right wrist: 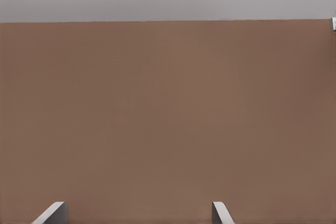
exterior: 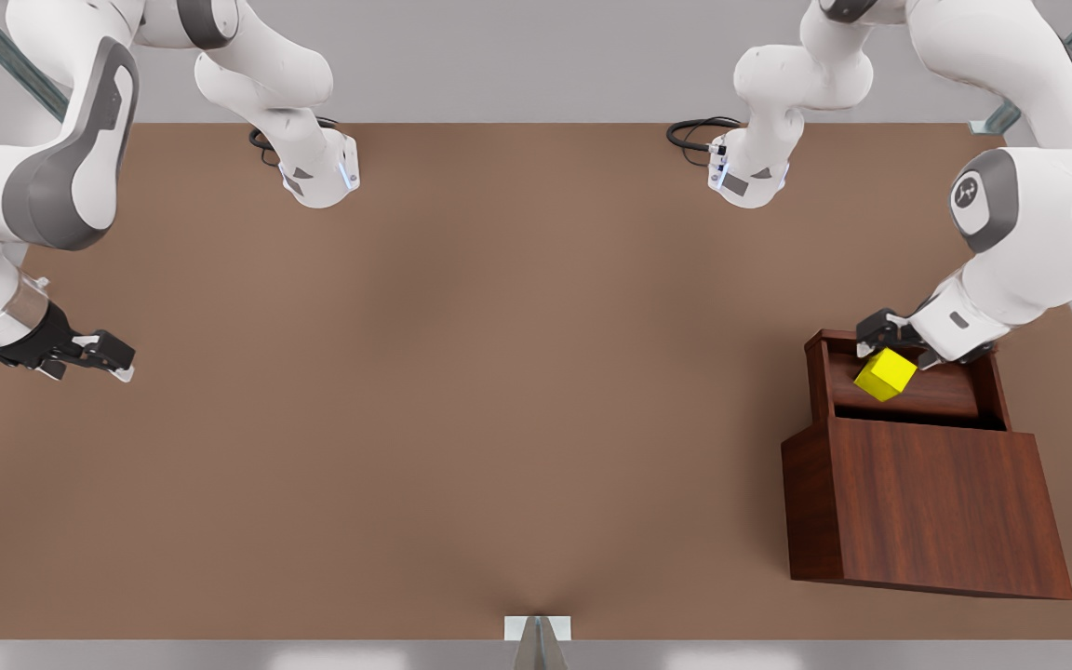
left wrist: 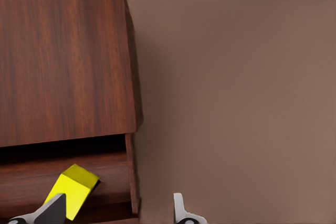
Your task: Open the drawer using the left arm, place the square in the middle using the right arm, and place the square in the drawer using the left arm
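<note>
cube [exterior: 885, 374]: sat tilted in the pulled-out drawer [exterior: 908, 391], apparently just let go.
left gripper [exterior: 904, 340]: fingers spread wide above it, holding nothing.
right gripper [exterior: 113, 358]: open, waiting over bare table [exterior: 462, 372].

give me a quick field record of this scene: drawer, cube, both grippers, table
drawer: pulled open from the wooden cabinet
cube: yellow, tilted, over the open drawer, beside one finger of the left gripper
left gripper: above the drawer, fingers open
right gripper: waiting at the front view's left, open, holding nothing
table: brown
</note>
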Motion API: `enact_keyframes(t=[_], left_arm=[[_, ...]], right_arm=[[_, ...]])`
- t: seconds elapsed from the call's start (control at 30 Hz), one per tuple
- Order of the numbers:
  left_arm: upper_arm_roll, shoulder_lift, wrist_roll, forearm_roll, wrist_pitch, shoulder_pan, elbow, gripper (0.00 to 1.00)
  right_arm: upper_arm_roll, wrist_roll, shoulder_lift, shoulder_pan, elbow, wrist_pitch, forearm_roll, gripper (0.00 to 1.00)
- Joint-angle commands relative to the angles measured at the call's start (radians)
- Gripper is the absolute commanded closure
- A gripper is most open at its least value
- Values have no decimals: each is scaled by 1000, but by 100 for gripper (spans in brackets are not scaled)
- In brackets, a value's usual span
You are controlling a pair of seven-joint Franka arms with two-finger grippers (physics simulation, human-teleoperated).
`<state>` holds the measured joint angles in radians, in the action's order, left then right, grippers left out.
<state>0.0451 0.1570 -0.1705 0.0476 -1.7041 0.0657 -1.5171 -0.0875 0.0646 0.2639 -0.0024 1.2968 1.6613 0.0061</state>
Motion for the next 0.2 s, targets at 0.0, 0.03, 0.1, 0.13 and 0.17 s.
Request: enact_keyframes(t=[0.0,0.03,0.1,0.13,0.17], left_arm=[[-5,0,3,-124,0,-7,0,0],[-76,-14,29,-138,-43,-58,-8,0],[-90,-14,63,-138,-52,-61,-14,0],[-90,-13,63,-135,-52,-60,-14,0],[-90,-11,68,-135,-60,-60,-15,0]], right_arm=[[0,0,0,1,-1,0,0,0],[0,0,0,1,-1,0,0,0],[0,1,0,1,1,0,2,0],[0,0,0,1,1,-2,2,0],[0,0,0,1,1,-2,2,0]])
